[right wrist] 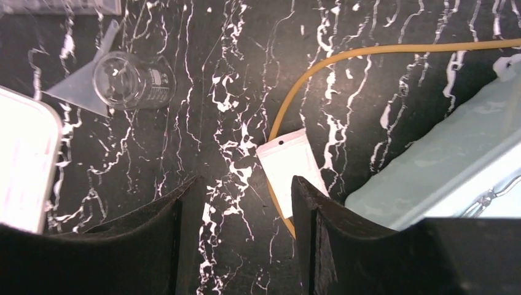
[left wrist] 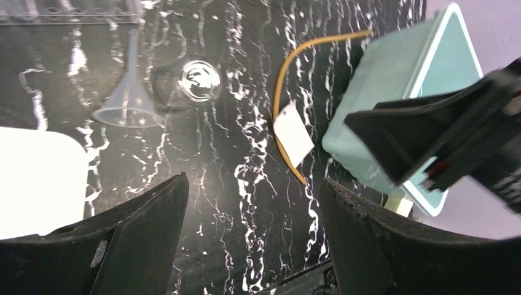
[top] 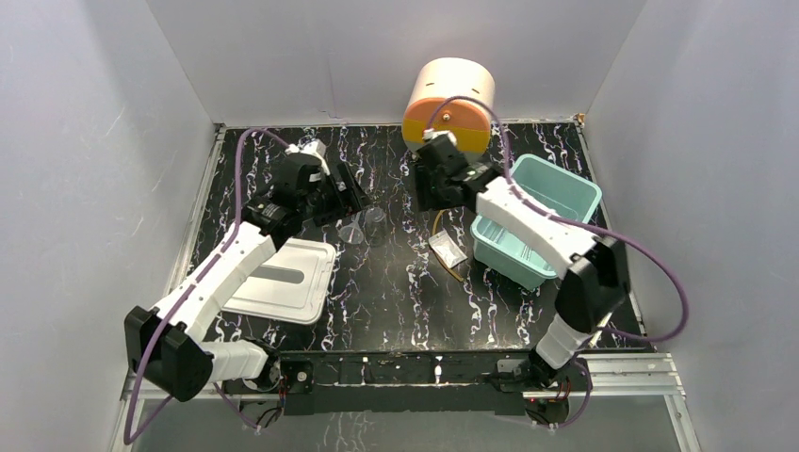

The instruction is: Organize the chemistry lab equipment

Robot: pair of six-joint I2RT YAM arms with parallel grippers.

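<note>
Over the table (top: 396, 282), left claw (left wrist: 253, 184): we see its jaws apart, nothing between.
Right claw (right wrist: 246, 184): jaws likewise apart and empty, with the small clear bag (right wrist: 292, 166) lying near.
Clear plastic funnel (left wrist: 126, 104): just beside a small beaker (right wrist: 132, 80), mid-table.
Tan rubber tubing (right wrist: 368, 52): curving past the bag's edge, near the teal bin (top: 504, 250).

Cream-and-orange round drawer unit (top: 452, 99), black marbled table (top: 396, 292).

Empty right claw (right wrist: 246, 184), fingers spread, near small clear bag (right wrist: 291, 170) lying across tan rubber tubing (right wrist: 368, 51).
</note>
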